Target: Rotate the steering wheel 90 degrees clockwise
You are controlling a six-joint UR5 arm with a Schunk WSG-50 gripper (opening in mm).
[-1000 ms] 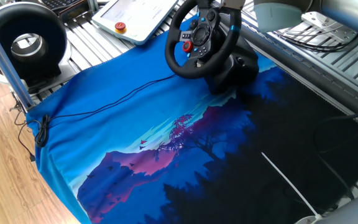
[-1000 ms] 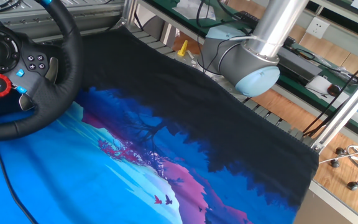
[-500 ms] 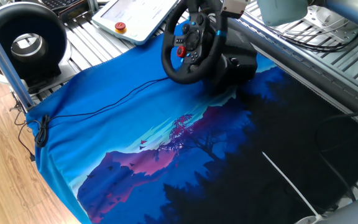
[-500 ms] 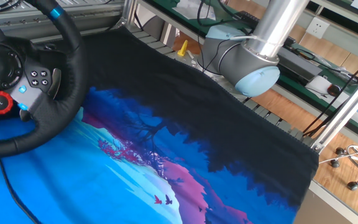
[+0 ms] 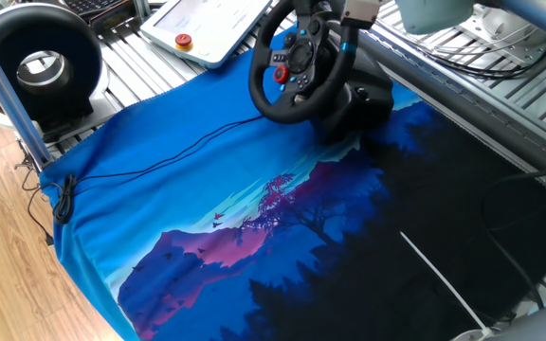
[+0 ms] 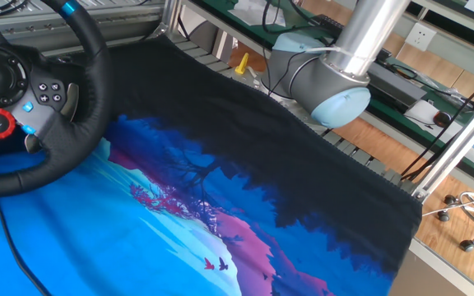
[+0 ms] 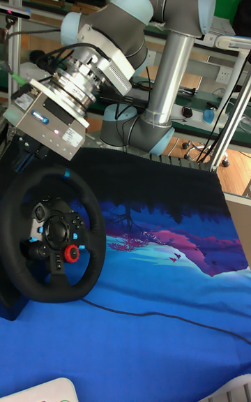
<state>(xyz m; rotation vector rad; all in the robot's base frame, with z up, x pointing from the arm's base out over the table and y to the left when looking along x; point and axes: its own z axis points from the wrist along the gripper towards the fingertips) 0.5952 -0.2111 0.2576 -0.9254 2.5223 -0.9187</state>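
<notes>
The steering wheel [image 5: 282, 106] stands at the far end of the printed cloth: black rim, hub with a red button [image 5: 280, 74] and small blue buttons, bulky black base [image 5: 363, 99]. Its blue rim stripe [image 5: 346, 43] sits at the upper right of the rim. In the other fixed view the wheel [image 6: 85, 123] fills the left edge. In the tall fixed view the wheel [image 7: 94, 234] faces the camera. There my gripper [image 7: 24, 163] reaches down from its silver body [image 7: 52, 119] onto the rim's upper left, and the dark fingers appear shut on the rim.
A black ring-shaped device with a silver-white centre [image 5: 41, 71] stands at the back left. A white pendant with a red button [image 5: 202, 24] lies behind the wheel. A thin black cable [image 5: 159, 156] crosses the cloth [image 5: 282, 237]. The arm's base joint [image 6: 327, 82] stands beside the table.
Half a second ago the wheel had swung, its stripe and red button shifting; now both have come partly back. The gripper stayed on the rim throughout.
</notes>
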